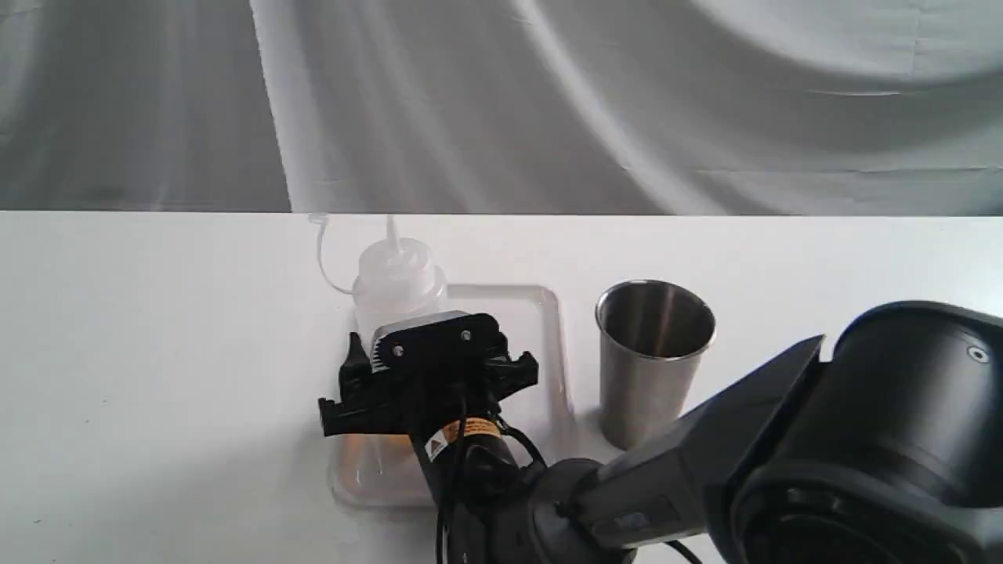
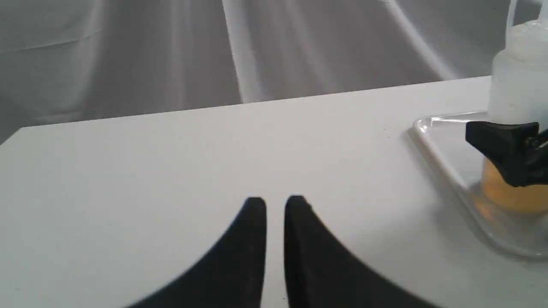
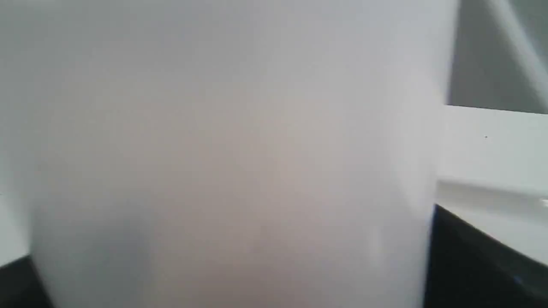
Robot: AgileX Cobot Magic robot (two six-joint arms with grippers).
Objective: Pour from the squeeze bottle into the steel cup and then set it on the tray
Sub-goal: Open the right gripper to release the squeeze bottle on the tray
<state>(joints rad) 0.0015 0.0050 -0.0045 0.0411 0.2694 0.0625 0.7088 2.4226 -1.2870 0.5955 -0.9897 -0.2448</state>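
The squeeze bottle (image 1: pixel 396 282) stands upright on the tray (image 1: pixel 558 352), close to the rim that faces away from the steel cup (image 1: pixel 654 360). Its nozzle points straight up and the cap strap hangs loose to one side. The amber liquid (image 2: pixel 505 192) lies low in the body, which suits a bottle set down rather than one tipped to pour.

The right gripper (image 1: pixel 439 356) reaches across from its own side, and its jaws straddle the bottle at mid-height, one on each flank. That is a sensible place to hold a soft cylinder without crushing its neck. From the right wrist view the bottle's pale wall fills nearly everything, with a dark finger at each edge. I cannot tell whether the jaws press on the plastic or stand just clear of it.

The cup sits on the bare tabletop (image 1: pixel 157 352) just beside the tray's other long rim, near enough for a short swing to reach it. I cannot see from here whether anything is in it.

The left gripper (image 2: pixel 275 201) hangs over open tabletop well apart from the tray, jaws drawn almost together on nothing. I take it to be parked out of the way.

The task looks to be in its closing step.
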